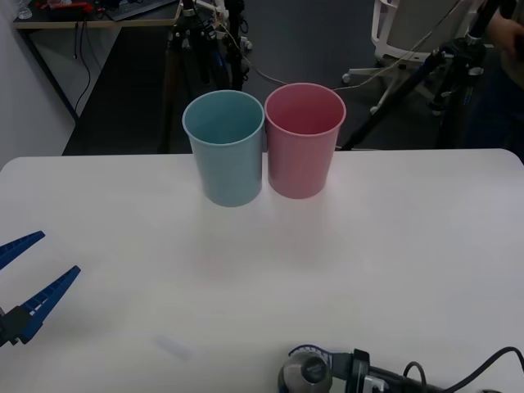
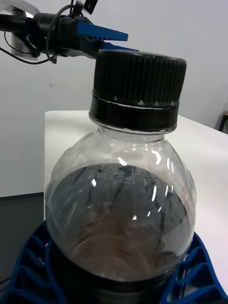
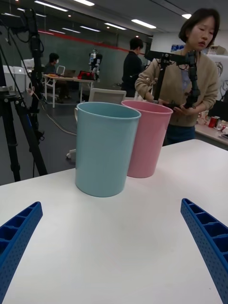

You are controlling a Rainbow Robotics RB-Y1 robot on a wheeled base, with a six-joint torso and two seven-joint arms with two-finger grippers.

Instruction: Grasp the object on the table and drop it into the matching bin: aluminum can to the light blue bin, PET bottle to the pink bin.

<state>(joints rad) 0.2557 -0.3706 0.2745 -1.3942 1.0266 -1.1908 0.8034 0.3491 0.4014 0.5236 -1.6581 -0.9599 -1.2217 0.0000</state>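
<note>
Grippers and bins as we recorded them at this moment. Our right gripper [image 2: 118, 285] was closed around the PET bottle [image 2: 121, 209]: in the right wrist view its blue ribbed fingers [image 2: 28, 270] pressed against both sides of the bottle's lower body, with a dark label around the lower part of the clear plastic and the ribbed dark grey cap [image 2: 137, 90] upright above it. In the front view we saw the same cap [image 1: 307, 372] from above at the near edge of the table [image 1: 409, 246], a little right of centre, with the black wrist hardware and cable of our right arm beside it; we could not tell from these views whether the bottle's base rested on the tabletop or was lifted clear of it.

Our left gripper [image 1: 29, 274] waited at the near left of the table, its two blue fingers [image 3: 204, 237] spread wide apart and holding nothing. It also showed in the right wrist view, beyond the bottle's cap.

At the far middle of the table stood the light blue bin [image 1: 224, 147] and the pink bin [image 1: 303, 139], both upright, side by side and touching or nearly so, the blue one on our left and the pink one on our right. The bottle was well apart from both bins.
</note>
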